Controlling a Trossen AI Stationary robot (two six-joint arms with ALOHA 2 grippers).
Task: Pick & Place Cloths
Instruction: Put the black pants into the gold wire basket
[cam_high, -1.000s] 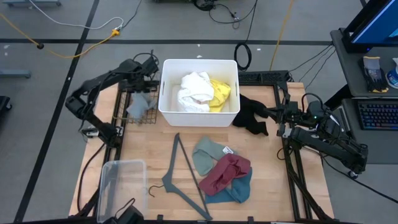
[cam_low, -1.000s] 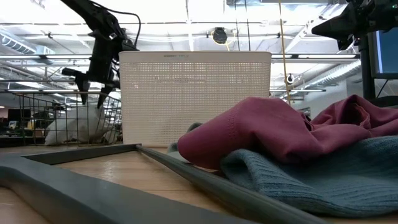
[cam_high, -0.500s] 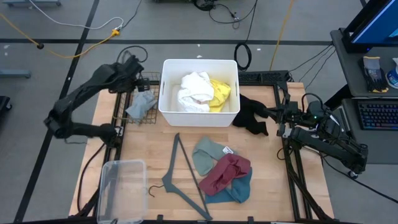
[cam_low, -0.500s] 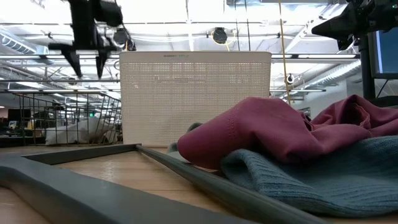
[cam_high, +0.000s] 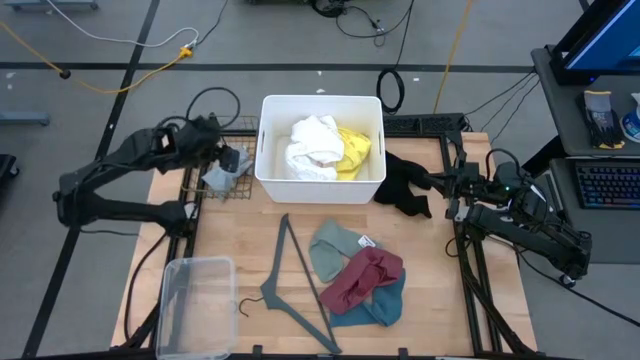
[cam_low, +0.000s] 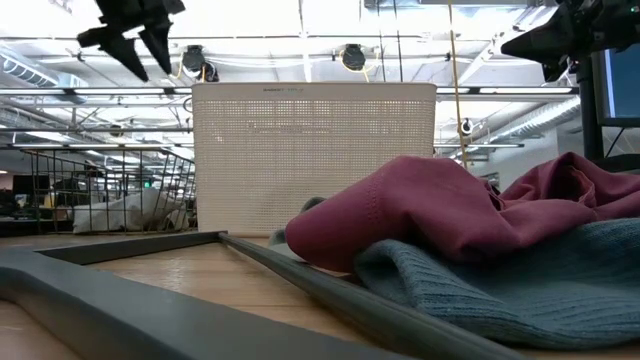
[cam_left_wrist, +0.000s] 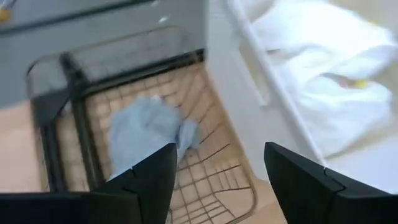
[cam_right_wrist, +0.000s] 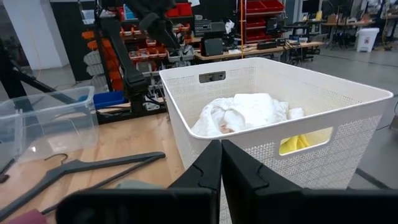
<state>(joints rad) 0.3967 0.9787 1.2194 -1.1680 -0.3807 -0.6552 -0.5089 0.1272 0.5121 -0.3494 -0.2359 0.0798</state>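
My left gripper (cam_high: 218, 152) hangs open, with nothing between its fingers, high over the wire basket (cam_high: 238, 190) at the table's left. A grey cloth (cam_left_wrist: 144, 129) lies on the basket's floor below my left gripper (cam_left_wrist: 217, 177). The white bin (cam_high: 268, 160) holds a white cloth (cam_high: 313, 143) and a yellow cloth (cam_high: 356, 152). A black cloth (cam_high: 403, 186) lies on the table right of the bin, and my right gripper (cam_high: 434, 182) stands shut and level beside it. Sage-green (cam_high: 334, 247), maroon (cam_high: 365, 277) and teal (cam_high: 388, 301) cloths lie heaped near the front.
A thin grey hanger (cam_high: 270, 293) lies on the table left of the heap. A clear plastic tub (cam_high: 195, 298) stands at the near left corner. Bare wood shows between the bin and the heap.
My left gripper has risen from just above the wire basket, turning as it went, its fingers empty. The grey cloth stays in the basket and has slumped lower. My right arm has kept still.
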